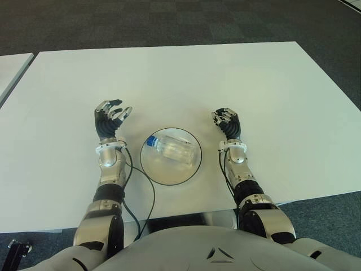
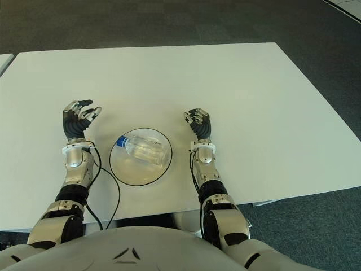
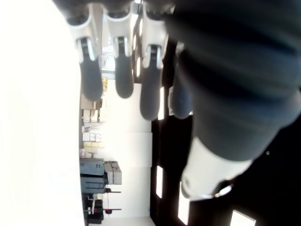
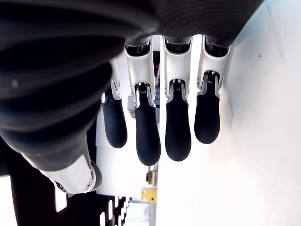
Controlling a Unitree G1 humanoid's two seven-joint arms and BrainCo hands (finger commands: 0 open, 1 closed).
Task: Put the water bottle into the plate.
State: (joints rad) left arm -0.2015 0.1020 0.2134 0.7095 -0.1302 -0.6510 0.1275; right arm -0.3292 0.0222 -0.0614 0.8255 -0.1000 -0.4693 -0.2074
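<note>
A clear water bottle (image 1: 172, 148) with a blue cap lies on its side inside the clear round plate (image 1: 158, 174) with a dark rim, near the table's front edge. My left hand (image 1: 111, 117) is raised just left of the plate, fingers half curled and empty. On the plate's right side my right hand (image 1: 227, 119) is held up with its fingers relaxed, slightly curled, holding nothing. Both wrist views show only each hand's own fingers (image 4: 149, 136) with nothing between them.
The white table (image 1: 180, 79) stretches far behind the plate. A black cable (image 1: 148, 192) runs from my left forearm over the table's front edge. Another white table's corner (image 1: 10, 65) shows at the far left. Dark carpet surrounds everything.
</note>
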